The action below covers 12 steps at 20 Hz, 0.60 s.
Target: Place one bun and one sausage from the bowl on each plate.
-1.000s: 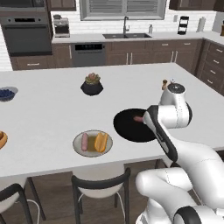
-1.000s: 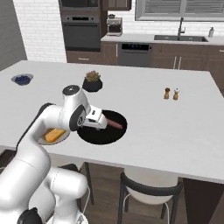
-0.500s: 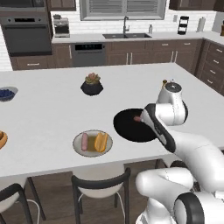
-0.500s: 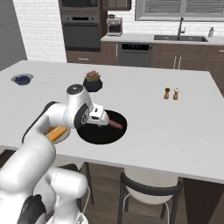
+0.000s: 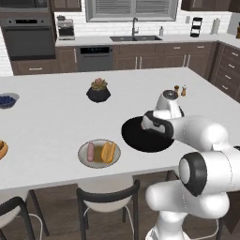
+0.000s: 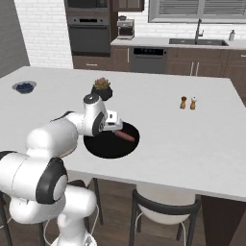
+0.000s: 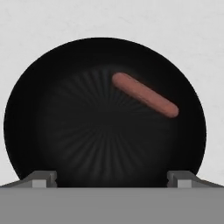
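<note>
A white kitchen table (image 5: pixel 56 126) seen from behind a white robot arm.

At the far left edge sits a small grey bowl of blue berries (image 5: pixel 6 100). Below it, cut off by the picture edge, is an orange-tan plate (image 5: pixel 2 151) with something bun-coloured on it; its full contents cannot be told.

Further right, near the table's front edge, a pale grey plate (image 5: pixel 99 153) holds 1 sausage and 1 bun side by side. That plate looks finished.

Behind it stands a black plant pot (image 5: pixel 98 92).

Right of centre lies the wide black bowl (image 6: pixel 112 142). In the hand view it holds 1 sausage (image 7: pixel 145 95), lying aslant in the upper right part, and nothing else.

The gripper (image 6: pixel 115 123) hangs over the bowl with jaws spread wide and empty.

The step in hand looks like fetching this last sausage for the tan plate. The next move calls for lowering the jaws astride the sausage, across its narrow width.

2 small shakers (image 5: pixel 180 90) stand at the far right.
</note>
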{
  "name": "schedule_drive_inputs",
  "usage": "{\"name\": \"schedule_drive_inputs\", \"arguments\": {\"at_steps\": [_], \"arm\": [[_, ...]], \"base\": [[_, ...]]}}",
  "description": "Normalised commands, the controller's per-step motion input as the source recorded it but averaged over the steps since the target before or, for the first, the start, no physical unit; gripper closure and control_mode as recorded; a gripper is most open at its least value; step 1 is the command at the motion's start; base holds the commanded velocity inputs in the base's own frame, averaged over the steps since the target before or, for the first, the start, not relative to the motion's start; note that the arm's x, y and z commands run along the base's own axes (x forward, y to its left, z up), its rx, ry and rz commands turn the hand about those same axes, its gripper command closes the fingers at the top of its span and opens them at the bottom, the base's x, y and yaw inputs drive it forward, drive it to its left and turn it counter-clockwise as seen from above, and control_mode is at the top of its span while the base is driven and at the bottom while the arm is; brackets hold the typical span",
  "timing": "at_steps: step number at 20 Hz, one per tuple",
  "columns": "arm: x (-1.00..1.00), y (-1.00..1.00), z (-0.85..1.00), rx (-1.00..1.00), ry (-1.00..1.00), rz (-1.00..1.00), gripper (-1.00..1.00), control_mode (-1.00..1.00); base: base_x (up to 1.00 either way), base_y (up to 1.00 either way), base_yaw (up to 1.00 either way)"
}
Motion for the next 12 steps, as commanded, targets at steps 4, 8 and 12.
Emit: {"name": "schedule_drive_inputs", "arguments": {"at_steps": [4,8,12], "arm": [[0.46,0.00,-0.36,-0.19,0.00,0.00,-1.00,-1.00],[0.33,-0.11,-0.32,-0.17,0.00,0.00,-1.00,-1.00],[0.05,-0.23,-0.16,-0.15,0.00,0.00,-1.00,-1.00]], "base": [[0.00,0.00,0.00],[0.00,0.00,0.00],[0.00,0.00,0.00]]}}
